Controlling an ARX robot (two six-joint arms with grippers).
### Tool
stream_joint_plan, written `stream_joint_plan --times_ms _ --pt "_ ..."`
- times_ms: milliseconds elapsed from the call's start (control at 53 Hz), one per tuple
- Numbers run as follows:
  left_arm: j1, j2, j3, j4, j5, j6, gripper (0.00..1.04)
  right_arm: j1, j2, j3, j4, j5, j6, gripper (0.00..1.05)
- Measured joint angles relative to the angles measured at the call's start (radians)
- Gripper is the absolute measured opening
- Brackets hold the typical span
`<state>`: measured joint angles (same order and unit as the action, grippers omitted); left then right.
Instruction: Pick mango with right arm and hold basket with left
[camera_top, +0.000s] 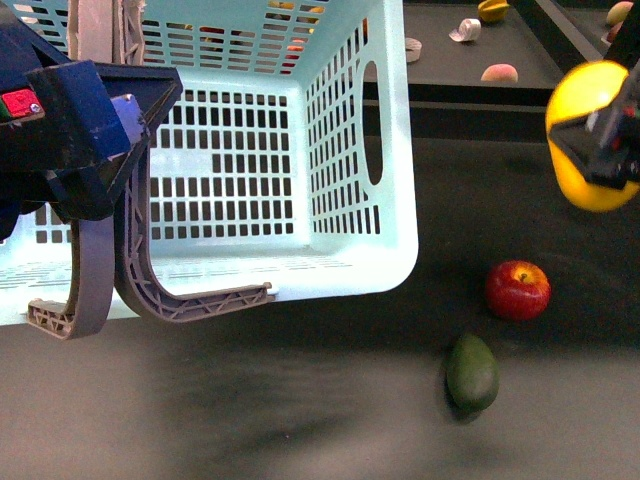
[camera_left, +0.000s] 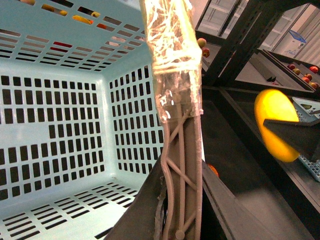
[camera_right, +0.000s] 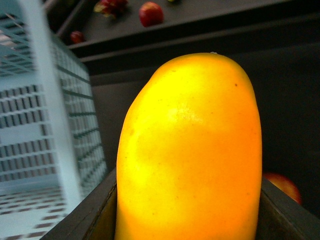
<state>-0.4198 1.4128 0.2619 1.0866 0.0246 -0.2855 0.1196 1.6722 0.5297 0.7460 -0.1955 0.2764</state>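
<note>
The light blue slotted basket (camera_top: 280, 150) is tipped with its open side toward me, its inside empty. My dark blue left gripper (camera_top: 95, 150) is shut on one grey-brown handle (camera_left: 177, 150), which runs up between its jaws; the other handle (camera_top: 190, 295) hangs below. At the right edge, raised above the table, my black right gripper (camera_top: 615, 150) is shut on the bright yellow mango (camera_top: 585, 120). In the right wrist view the mango (camera_right: 190, 155) fills the space between the jaws, with the basket wall (camera_right: 45, 110) beside it. The mango (camera_left: 275, 125) also shows in the left wrist view.
A red apple (camera_top: 518, 289) and a dark green avocado (camera_top: 471, 374) lie on the dark table right of the basket. A shelf behind holds more fruit (camera_top: 499, 72). Dark shelving posts (camera_left: 235, 40) stand beyond the basket.
</note>
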Motion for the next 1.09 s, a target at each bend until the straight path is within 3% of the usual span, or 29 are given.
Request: stream_joint_plan --times_ms 208,396,1000,1094 --pt "0.0 0.0 0.0 0.0 0.0 0.0 0.13 0.221 -0.088 0.113 -0.088 0.047 0.044 0.59" --pt "0.0 0.0 0.0 0.0 0.0 0.0 0.13 0.325 -0.01 0.203 -0.097 0.09 0.062 0.59" --pt "0.0 0.0 0.0 0.0 -0.001 0.0 0.13 0.4 0.251 0.392 -0.106 0.148 0.066 0.59" --pt "0.0 0.0 0.0 0.0 0.0 0.0 0.13 0.404 0.256 0.393 -0.083 0.16 0.07 0.77"
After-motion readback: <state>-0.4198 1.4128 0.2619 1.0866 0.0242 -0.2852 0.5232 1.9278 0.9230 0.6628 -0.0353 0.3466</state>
